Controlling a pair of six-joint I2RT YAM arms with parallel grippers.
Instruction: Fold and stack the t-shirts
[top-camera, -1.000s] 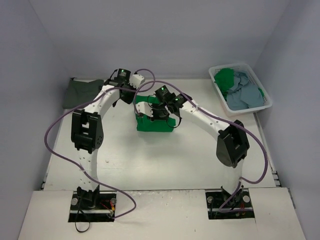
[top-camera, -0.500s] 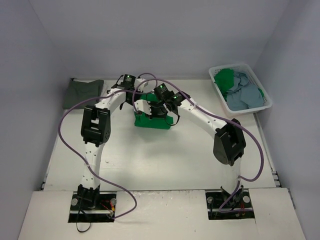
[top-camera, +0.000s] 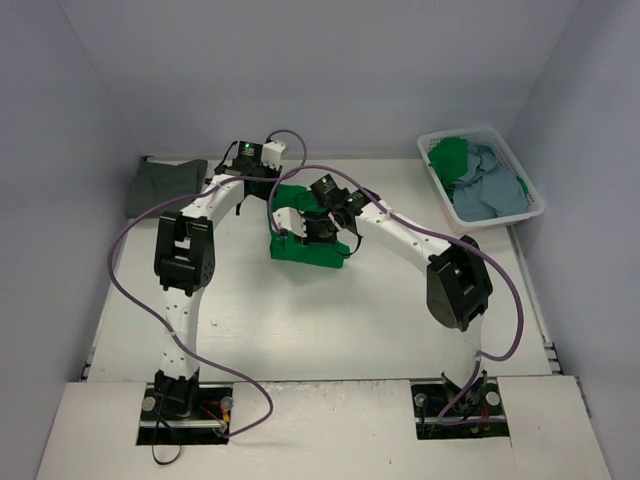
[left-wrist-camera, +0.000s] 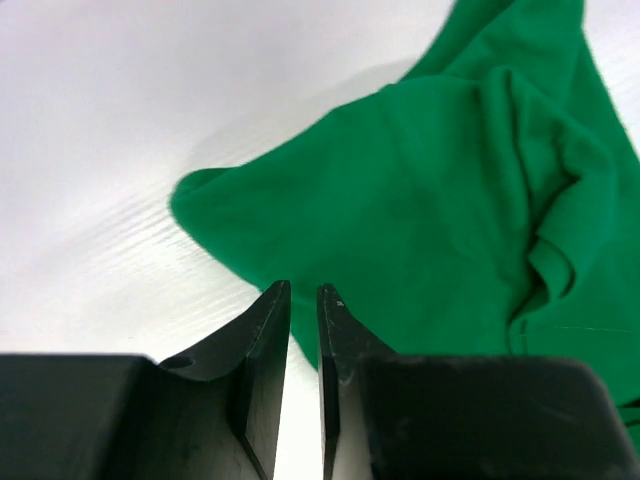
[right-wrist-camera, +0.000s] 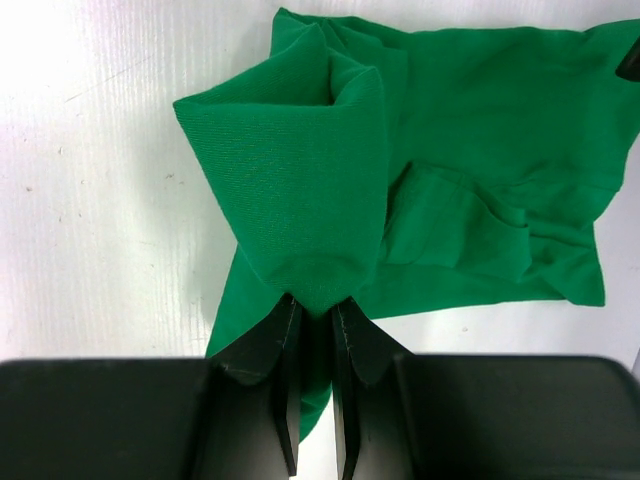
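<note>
A: Right gripper (right-wrist-camera: 312, 300)?
B: Clenched on a raised fold of the green t-shirt (right-wrist-camera: 470, 150), which lies at the middle of the desk (top-camera: 330, 320). Both wrists partly hide it from above.
A: Left gripper (left-wrist-camera: 303, 290)?
B: Fingers nearly together with a thin slit between them, nothing held, at the shirt's edge.
A: Surroundings, counted?
B: One dark grey-olive t-shirt (top-camera: 165, 185) at the far left. One white basket (top-camera: 478, 129) at the far right, holding green cloth (top-camera: 448, 157) and light blue cloth (top-camera: 490, 185).
</note>
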